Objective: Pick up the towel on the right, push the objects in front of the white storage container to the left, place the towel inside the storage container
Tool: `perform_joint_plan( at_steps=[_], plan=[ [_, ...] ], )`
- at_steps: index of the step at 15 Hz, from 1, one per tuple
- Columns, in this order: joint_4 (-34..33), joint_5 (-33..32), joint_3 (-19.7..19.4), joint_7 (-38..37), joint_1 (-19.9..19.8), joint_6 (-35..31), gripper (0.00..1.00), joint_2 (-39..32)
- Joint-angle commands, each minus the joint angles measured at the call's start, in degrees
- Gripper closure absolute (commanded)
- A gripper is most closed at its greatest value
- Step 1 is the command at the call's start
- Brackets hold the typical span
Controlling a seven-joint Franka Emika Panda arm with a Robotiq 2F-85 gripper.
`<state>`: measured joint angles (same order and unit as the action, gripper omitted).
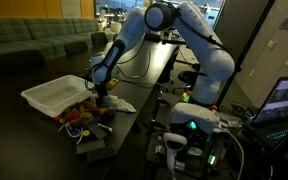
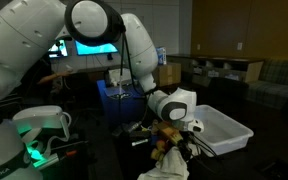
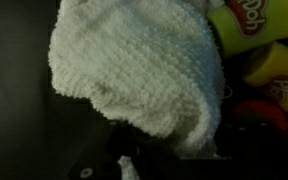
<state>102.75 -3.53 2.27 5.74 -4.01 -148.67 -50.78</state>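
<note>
A white knitted towel (image 3: 134,65) fills most of the wrist view and hangs close under the camera, bunched towards the jaws, which it hides. My gripper (image 1: 100,90) is down at a pile of small objects (image 1: 84,116) in front of the white storage container (image 1: 46,97). In both exterior views the gripper (image 2: 174,128) is right beside the container (image 2: 224,132), with the pile (image 2: 164,152) beside it. Yellow Play-Doh tubs (image 3: 252,22) and a red item (image 3: 254,110) lie next to the towel.
The objects sit on a dark table whose edge (image 1: 124,125) is close to the pile. A white cloth (image 1: 122,103) is held in the gripper. Robot base electronics with green lights (image 1: 189,125) and a monitor (image 2: 84,48) stand nearby.
</note>
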Motion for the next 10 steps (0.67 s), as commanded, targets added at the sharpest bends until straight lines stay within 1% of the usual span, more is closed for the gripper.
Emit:
perform_joint_plan(
  at_steps=[1,5,10],
  plan=[
    [2.2,2.2,0.4,-4.8,3.7,-1.0,0.97,1.7],
    [1.6,4.2,1.4,-9.6,7.5,-0.6,0.97,1.2],
    [1.8,6.2,3.4,-12.3,10.9,-0.8,0.97,1.6]
  ],
)
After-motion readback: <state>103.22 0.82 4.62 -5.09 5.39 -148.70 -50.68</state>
